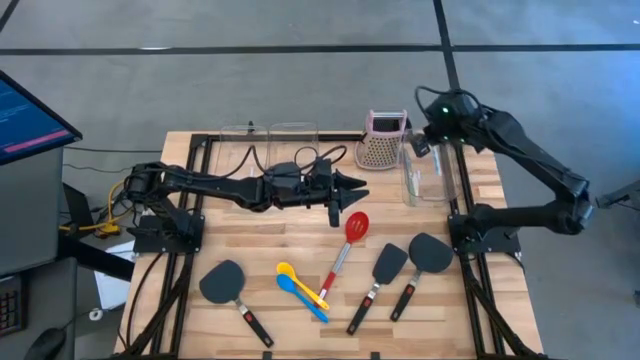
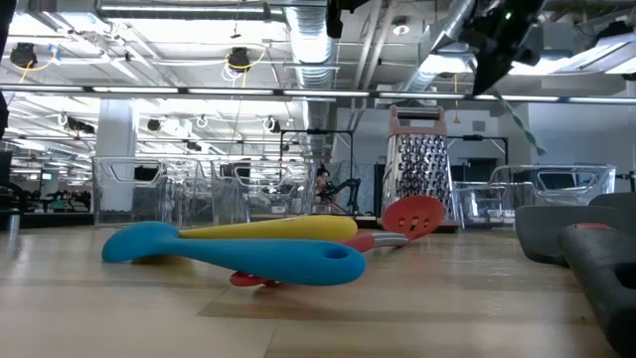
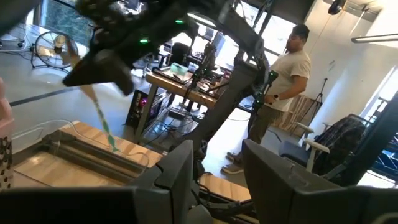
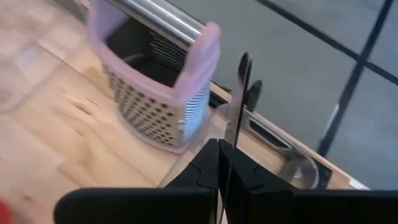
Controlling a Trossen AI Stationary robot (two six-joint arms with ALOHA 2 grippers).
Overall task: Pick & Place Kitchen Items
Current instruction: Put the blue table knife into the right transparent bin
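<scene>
My right gripper point(image 1: 428, 138) is shut on a thin utensil with a green-and-white handle, raised at the table's far right, between the pink-topped grater point(image 1: 383, 140) and a clear bin point(image 1: 432, 178). The utensil's handle also shows as a thin strip in the low view point(image 2: 519, 124). My left gripper point(image 1: 350, 186) is open and empty, raised over the table's middle. On the near half of the table lie a red spoon point(image 1: 346, 245), a yellow spoon point(image 1: 300, 282) and a blue spoon point(image 1: 303, 297), crossed. Three black spatulas point(image 1: 225, 285) point(image 1: 385, 268) point(image 1: 428, 256) also lie there. My right gripper pinches the thin utensil between its two fingers. The fingers come from above, pointing down, and lie along the utensil. The utensil's handle hangs below the fingers point(image 3: 102, 124), lifted clear of the table.
Two more clear bins point(image 1: 270, 140) stand at the table's far edge, left of the grater. A black frame rail point(image 1: 460, 200) runs along the table's right side. A person point(image 3: 280, 93) stands in the room beyond the table. A monitor point(image 1: 25, 120) stands off the left side.
</scene>
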